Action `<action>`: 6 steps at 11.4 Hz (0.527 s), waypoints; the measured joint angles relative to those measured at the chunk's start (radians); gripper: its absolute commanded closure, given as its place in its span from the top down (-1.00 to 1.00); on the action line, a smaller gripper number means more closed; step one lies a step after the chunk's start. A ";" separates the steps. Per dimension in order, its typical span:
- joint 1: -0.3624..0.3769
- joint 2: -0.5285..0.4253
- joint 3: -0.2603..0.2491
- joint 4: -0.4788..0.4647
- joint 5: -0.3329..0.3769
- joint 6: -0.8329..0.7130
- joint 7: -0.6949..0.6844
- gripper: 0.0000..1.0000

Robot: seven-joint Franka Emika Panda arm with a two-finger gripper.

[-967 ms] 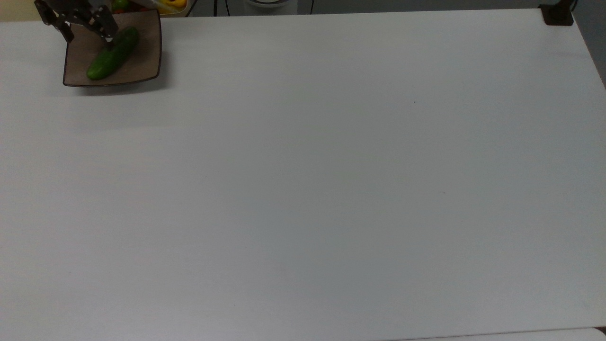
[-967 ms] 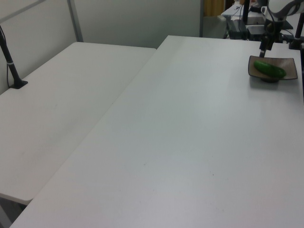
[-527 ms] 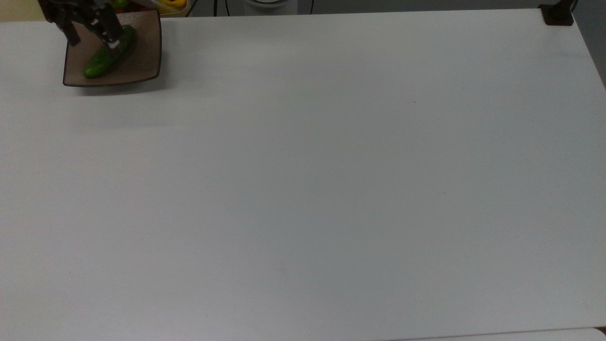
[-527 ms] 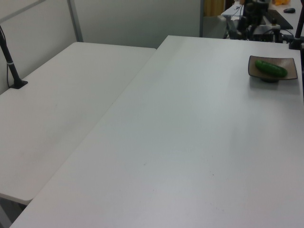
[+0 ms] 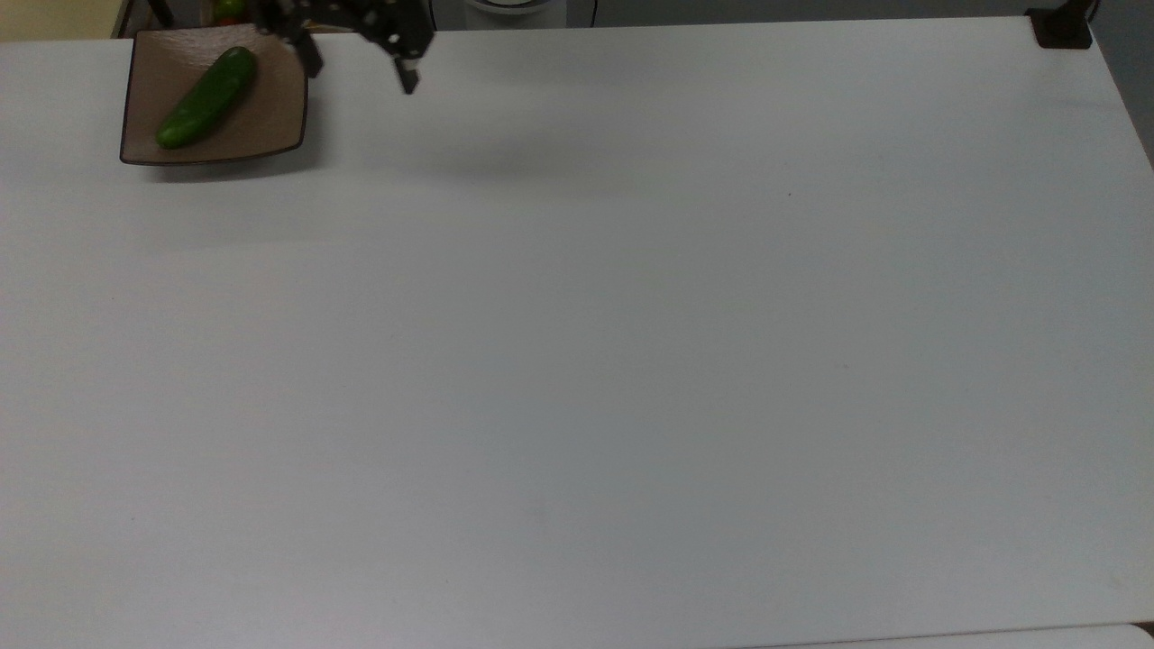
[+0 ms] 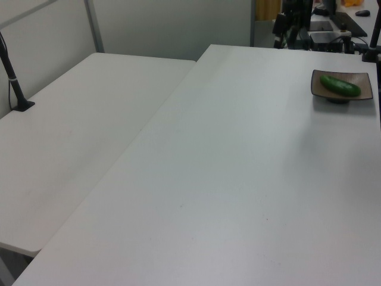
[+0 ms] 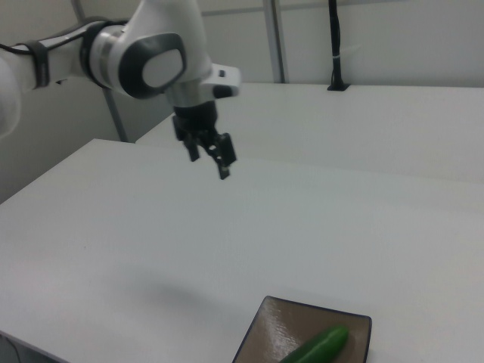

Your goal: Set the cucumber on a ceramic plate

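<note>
Claw (image 7: 209,156) looks spread apart and holding nothing, hanging in the air above the surface (image 7: 151,249) with clear space under it. In the top view the claw (image 5: 359,56) sits just past the plate's right edge, up near the far edge of the surface (image 5: 577,361).

So my read: the placing part is basically done. The cucumber (image 5: 206,97) lies flat on the plate (image 5: 270,126), running diagonally across it, nothing touching it. From the right view the cucumber (image 7: 318,348) and plate (image 7: 280,329) are down at the bottom, nearest that camera, and the claw is further back and well above, so they're properly apart. The left view agrees, with the cucumber (image 6: 340,86) resting on the plate (image 6: 363,92) way over at the far right.

What's next, I'd guess, is just backing the arm off to a rest pose. Nothing delicate there, as long as the arm doesn't dip toward the plate. The cucumber looks settled enough that I doubt it rolls.
</note>
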 measured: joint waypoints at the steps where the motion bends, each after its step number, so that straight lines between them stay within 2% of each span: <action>1: 0.040 -0.007 0.004 0.001 -0.012 -0.031 0.002 1.00; 4: 0.124 -0.009 0.051 0.001 -0.072 -0.045 0.005 1.00; 6: 0.164 -0.003 0.055 -0.001 -0.103 -0.045 0.005 1.00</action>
